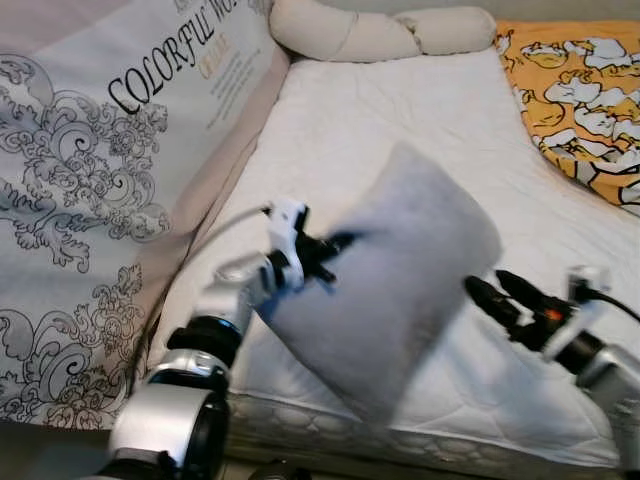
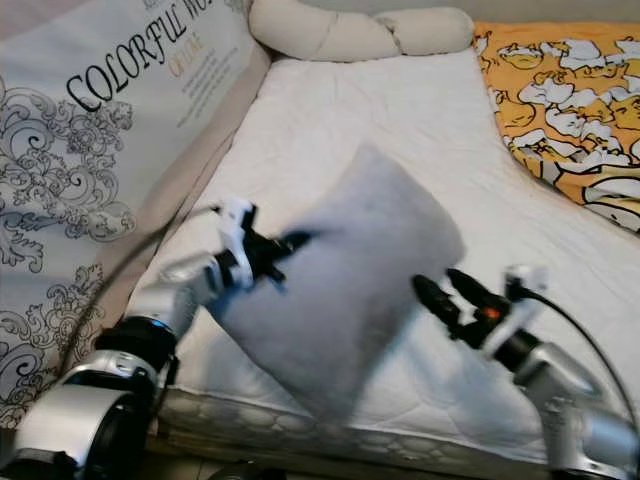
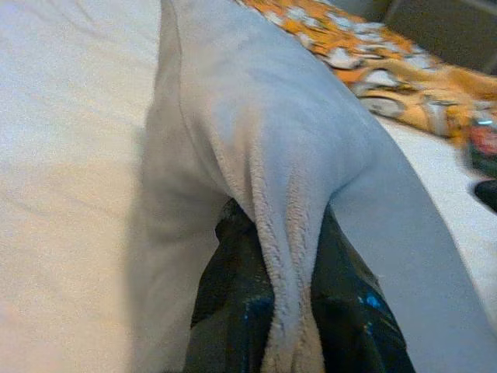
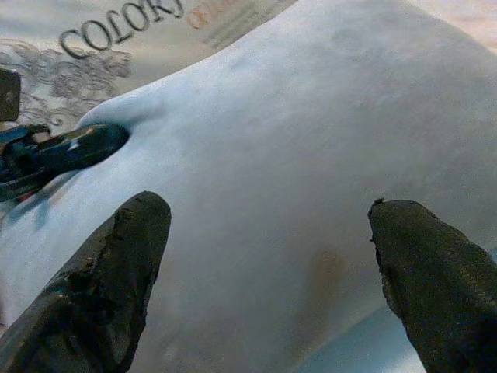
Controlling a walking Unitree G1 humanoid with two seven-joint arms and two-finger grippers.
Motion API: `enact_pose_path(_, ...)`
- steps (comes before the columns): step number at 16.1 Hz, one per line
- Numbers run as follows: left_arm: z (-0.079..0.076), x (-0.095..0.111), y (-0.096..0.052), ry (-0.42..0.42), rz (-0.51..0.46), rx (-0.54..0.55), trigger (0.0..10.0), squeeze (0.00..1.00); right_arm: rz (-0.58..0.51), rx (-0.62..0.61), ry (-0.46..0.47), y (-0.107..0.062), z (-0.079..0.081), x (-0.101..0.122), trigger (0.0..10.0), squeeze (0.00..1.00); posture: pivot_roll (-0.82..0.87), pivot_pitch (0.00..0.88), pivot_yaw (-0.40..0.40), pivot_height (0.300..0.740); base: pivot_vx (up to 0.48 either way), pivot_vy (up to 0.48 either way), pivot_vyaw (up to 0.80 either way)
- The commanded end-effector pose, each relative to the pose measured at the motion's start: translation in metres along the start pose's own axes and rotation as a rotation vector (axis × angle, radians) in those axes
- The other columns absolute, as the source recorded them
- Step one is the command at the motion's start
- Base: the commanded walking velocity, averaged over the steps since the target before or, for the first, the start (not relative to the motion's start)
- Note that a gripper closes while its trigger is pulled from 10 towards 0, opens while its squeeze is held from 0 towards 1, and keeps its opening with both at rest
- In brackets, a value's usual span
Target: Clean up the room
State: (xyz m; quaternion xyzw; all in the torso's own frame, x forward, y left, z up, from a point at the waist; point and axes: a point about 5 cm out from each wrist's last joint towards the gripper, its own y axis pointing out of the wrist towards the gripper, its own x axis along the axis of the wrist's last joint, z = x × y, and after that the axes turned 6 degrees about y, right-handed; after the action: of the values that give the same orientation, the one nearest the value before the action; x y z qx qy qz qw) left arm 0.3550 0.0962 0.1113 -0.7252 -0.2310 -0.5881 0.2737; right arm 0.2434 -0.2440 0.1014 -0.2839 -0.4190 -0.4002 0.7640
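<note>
Risk: the soft grey plush pillow (image 1: 395, 290) hangs from a single pinch at its left edge, so in my judgement it could slide out of that grip or swing and sag if the arm moves quickly; the fleece looks smooth and gives little to bite on.
Second risk: the right claw (image 1: 492, 285) sits just beside the pillow's right edge with nothing between its fingers, so a closing move made slightly off could catch air or push the pillow away instead of gripping it.
Left claw (image 1: 335, 245): clamped tight on a folded ridge of the pillow's fabric, seen in the left wrist view (image 3: 291, 311) as fleece squeezed between the two black fingers.
Right claw state: fingers spread wide, holding nothing; the right wrist view shows both fingertips (image 4: 116, 256) apart with the pillow's face ahead of them.
Pillow position: raised and tilted above the near part of the white quilted mattress (image 1: 380, 120), between the two claws.
Pillow look: pale grey, rectangular, plump, fuzzy surface, somewhat blurred in the head views.
Surroundings: a patterned printed fabric panel with black lettering (image 1: 110, 130) at the left, a cream bolster roll (image 1: 380, 32) at the far end, an orange cartoon-print blanket (image 1: 580, 90) at the far right.
</note>
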Motion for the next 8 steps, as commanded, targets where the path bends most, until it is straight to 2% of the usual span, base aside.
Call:
enact_pose_path(1,0.011,0.024,-0.005,0.109,-0.063,0.060,0.0,0.00,-0.013,0.039,-0.033,0.009,0.010,0.004,10.0,0.00,-0.03,0.000,0.123,0.740,0.000,0.000,0.00)
enact_pose_path(3,0.025,0.034,-0.013,0.189,-0.075,0.151,0.0,0.00,-0.018,0.073,-0.039,0.019,0.020,0.004,10.0,0.00,-0.03,0.000,0.117,0.740,0.000,0.000,0.00)
enact_pose_path(5,0.049,0.055,-0.030,0.298,-0.114,0.321,0.0,0.00,-0.022,0.122,-0.052,0.034,0.033,0.005,10.0,0.00,-0.02,0.000,0.115,0.740,0.000,0.000,0.00)
enact_pose_path(6,0.053,0.059,-0.034,0.314,-0.121,0.349,0.0,0.00,-0.018,0.133,-0.059,0.038,0.035,0.004,10.0,0.00,-0.02,0.000,0.114,0.740,0.000,0.000,0.00)
enact_pose_path(8,0.068,0.061,-0.048,0.374,-0.094,0.419,0.0,0.00,0.004,0.208,-0.060,0.052,0.051,0.002,10.0,0.00,-0.02,0.000,0.108,0.740,0.000,0.000,0.00)
